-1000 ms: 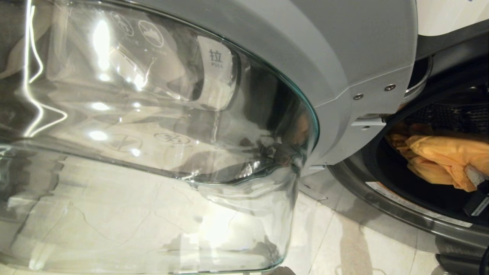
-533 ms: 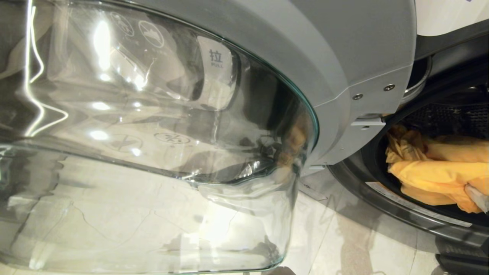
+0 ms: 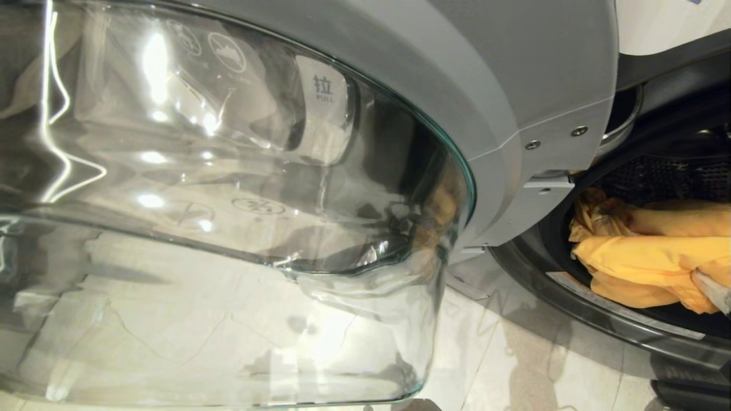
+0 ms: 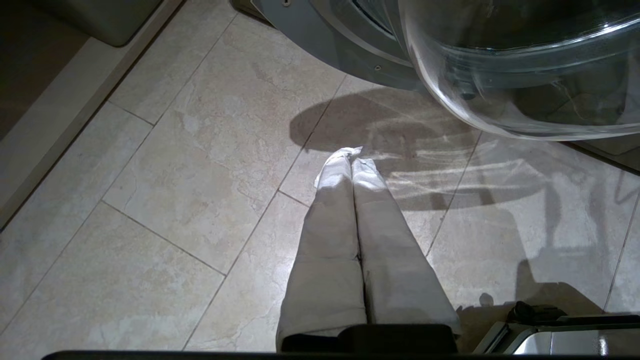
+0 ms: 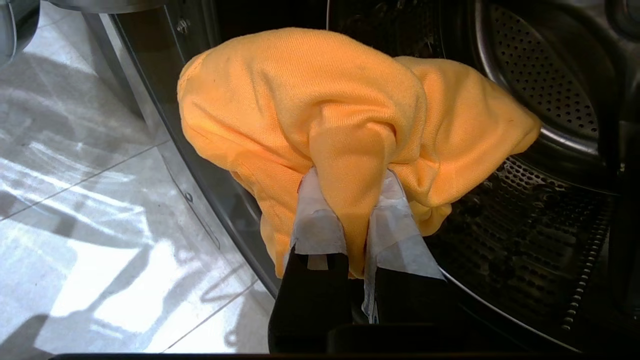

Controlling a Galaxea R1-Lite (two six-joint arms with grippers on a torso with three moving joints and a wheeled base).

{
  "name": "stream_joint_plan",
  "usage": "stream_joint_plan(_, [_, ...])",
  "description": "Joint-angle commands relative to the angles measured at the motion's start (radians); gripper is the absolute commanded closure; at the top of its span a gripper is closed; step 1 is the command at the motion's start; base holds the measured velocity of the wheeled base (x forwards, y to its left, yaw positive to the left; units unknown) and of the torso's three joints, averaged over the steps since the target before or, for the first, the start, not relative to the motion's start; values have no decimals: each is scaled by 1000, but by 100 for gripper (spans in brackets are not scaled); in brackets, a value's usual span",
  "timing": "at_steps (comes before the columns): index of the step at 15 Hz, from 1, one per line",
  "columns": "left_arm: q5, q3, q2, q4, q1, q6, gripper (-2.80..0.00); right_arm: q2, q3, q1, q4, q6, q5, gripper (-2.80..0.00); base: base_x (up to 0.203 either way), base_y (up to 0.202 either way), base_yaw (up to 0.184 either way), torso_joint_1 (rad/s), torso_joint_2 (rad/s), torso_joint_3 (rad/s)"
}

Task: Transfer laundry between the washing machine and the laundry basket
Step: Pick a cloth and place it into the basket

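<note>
While clamped narrow on a fold of the orange-yellow garment (image 5: 310, 105), right claw (image 5: 350, 200) at the mouth of the washing machine (image 3: 605, 319), on the far right of the head view. Cloth bunched up above and beyond the white-wrapped fingertips (image 5: 315, 220), one thick fold pinched between them, the rest hanging as a loose lump to both sides. Most of the garment just at the dark door rim, part of it over the perforated drum (image 5: 545, 85), not yet clear of the opening. Long axis of the lump roughly across the opening, left to right in the head view, so probably wide enough to brush the rim on the way out.

Open glass door (image 3: 228, 200) filling the left and middle of the head view, standing between the two arms. Left claw (image 4: 352, 155) pressed shut and empty, parked over the tiled floor (image 4: 165, 165) near the door's bowl, well apart from the laundry. Right arm clearly the nearer one, already holding. Laundry basket in none of the views. Likely step in hand: drawing the garment out of the drum towards the near side.
</note>
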Motion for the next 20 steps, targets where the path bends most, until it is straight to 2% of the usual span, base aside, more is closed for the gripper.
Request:
stream_joint_plan(1, [1, 40, 1, -1, 0, 0, 0, 6, 1, 2, -6, -3, 1, 0, 0, 0, 0, 2, 7, 116])
stream_joint_plan(20, [3, 40, 1, -3, 0, -5, 0, 9, 21, 5, -6, -3, 13, 0, 0, 0, 0, 2, 1, 196])
